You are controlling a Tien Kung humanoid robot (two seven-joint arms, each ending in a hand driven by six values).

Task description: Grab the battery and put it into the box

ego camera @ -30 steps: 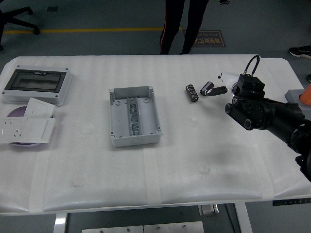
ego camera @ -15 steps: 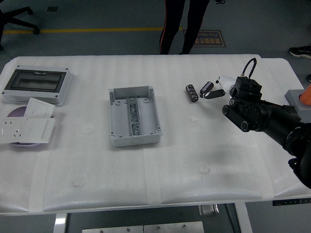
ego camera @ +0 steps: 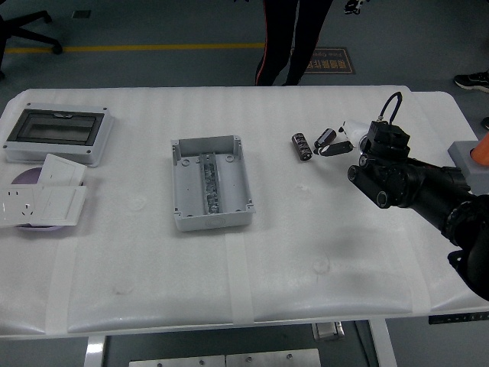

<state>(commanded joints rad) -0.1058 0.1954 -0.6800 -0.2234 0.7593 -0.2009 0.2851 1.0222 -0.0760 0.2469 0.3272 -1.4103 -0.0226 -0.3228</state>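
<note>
Two small dark cylindrical batteries lie right of centre on the white table: one [ego camera: 302, 147] on its own, the other [ego camera: 326, 138] just to its right. My right hand [ego camera: 341, 139] reaches in from the right, open, its fingertips [ego camera: 336, 148] right beside the second battery; whether they touch it I cannot tell. The open grey box [ego camera: 176, 191] sits at the table's centre, well to the left of the hand, with a metal rail along its floor. My left arm does not show.
At the far left stand a grey enclosure with a dark clear lid [ego camera: 56, 134], white socket plates [ego camera: 42, 200] and a purple disc [ego camera: 25, 178]. A person's legs [ego camera: 294, 38] are beyond the far edge. A grey block with something orange on it [ego camera: 467, 159] sits at the right edge.
My right hand has stayed almost still beside the right-hand battery. Batteries and box have not moved. The person at the back shifted a little.
</note>
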